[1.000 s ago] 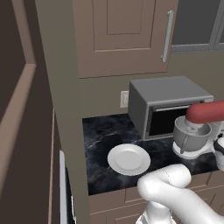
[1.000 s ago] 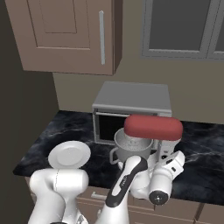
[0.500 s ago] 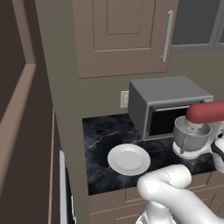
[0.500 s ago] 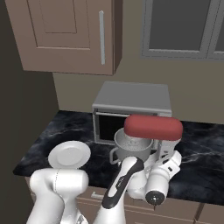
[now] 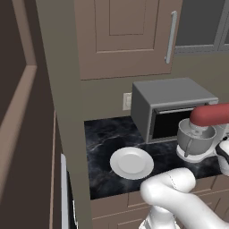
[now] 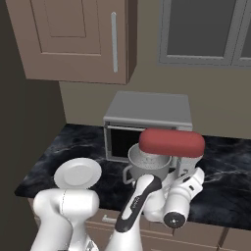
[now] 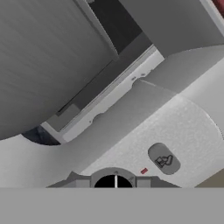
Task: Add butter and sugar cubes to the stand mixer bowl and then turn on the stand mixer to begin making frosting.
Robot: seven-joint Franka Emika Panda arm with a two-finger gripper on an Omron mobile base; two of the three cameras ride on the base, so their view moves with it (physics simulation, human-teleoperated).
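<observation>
The stand mixer (image 6: 171,147) has a smooth, rounded red head over a white column and base, and stands on the tabletop (image 5: 103,134), a glossy black slab veined with pale marbling. Under the head sits the stand mixer bowl (image 6: 147,166), deep, round, dull grey metal, with a looped handle on its side. Behind the mixer is a boxy grey microwave (image 5: 167,105) with a dark glass door. A flat, round white plate (image 5: 131,162) lies on the tabletop well apart from the mixer, nearer the tabletop's front edge; nothing can be made out on it.

The hand (image 6: 188,179), white and blocky, is low beside the mixer's base at the tabletop's front edge. In the hand view the white base (image 7: 175,131) is very close, matte and gently curved, with a small oval grey control (image 7: 163,160) bearing a tiny mark too small to read. Whether the fingers are apart or together cannot be told. No readable writing shows anywhere.

Brown panelled wall cabinets (image 6: 73,39) with slim metal bar handles hang above, a grey-framed window (image 6: 206,29) beside them, and the wall is plain olive-tan with a pale outlet plate (image 5: 127,101).
</observation>
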